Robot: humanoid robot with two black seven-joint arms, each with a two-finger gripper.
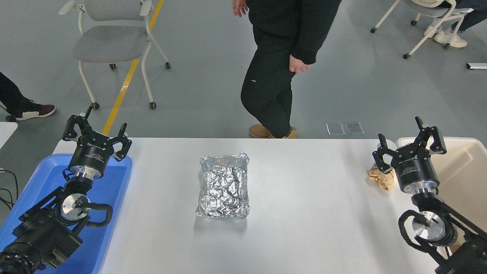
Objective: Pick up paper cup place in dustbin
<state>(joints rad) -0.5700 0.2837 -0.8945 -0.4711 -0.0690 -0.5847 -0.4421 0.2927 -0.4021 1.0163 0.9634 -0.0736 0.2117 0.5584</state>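
Observation:
The paper cup is hidden in the head view. The dustbin (470, 167), a cream-beige bin, stands at the table's right edge. My right gripper (406, 141) hovers open and empty over the bin's left rim, next to a crumpled tan paper wad (380, 177). At the lower left my left gripper (97, 132) is parked open above a blue tray (114, 190), holding nothing.
A crinkled foil tray (223, 186) sits mid-table. A person (281, 57) in black stands on the floor beyond the table's far edge. A grey chair (110, 42) is at the top left, and another chair (430, 15) at the top right.

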